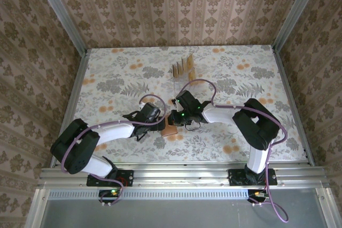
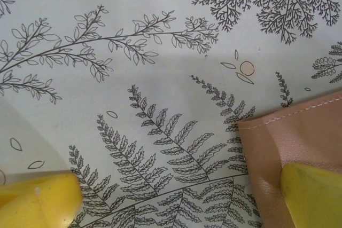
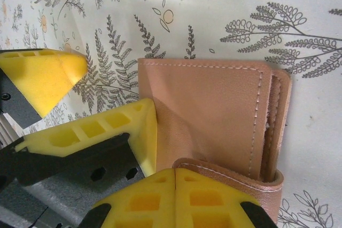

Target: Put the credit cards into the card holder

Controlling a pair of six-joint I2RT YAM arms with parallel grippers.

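The card holder [image 3: 214,116], a salmon-brown stitched wallet, lies closed on the floral table; from above it shows at the table's middle [image 1: 170,131]. Its near cover edge curls up against the tips of my right gripper [image 3: 175,177], whose yellow fingers are nearly shut, with that edge pinched between them. My left gripper [image 2: 176,201] stands wide open beside the wallet's corner [image 2: 299,137], one fingertip [image 2: 312,196] resting over that corner, the other [image 2: 37,198] on bare table. Several tan credit cards [image 1: 182,66] stand upright in a clear stand at the far middle, away from both grippers.
Both arms meet at the table's middle, with the left gripper [image 1: 162,120] and right gripper [image 1: 174,117] almost touching. One of the open left gripper's fingertips is over the wallet's corner. Patterned walls enclose the table [image 1: 256,78] on three sides.
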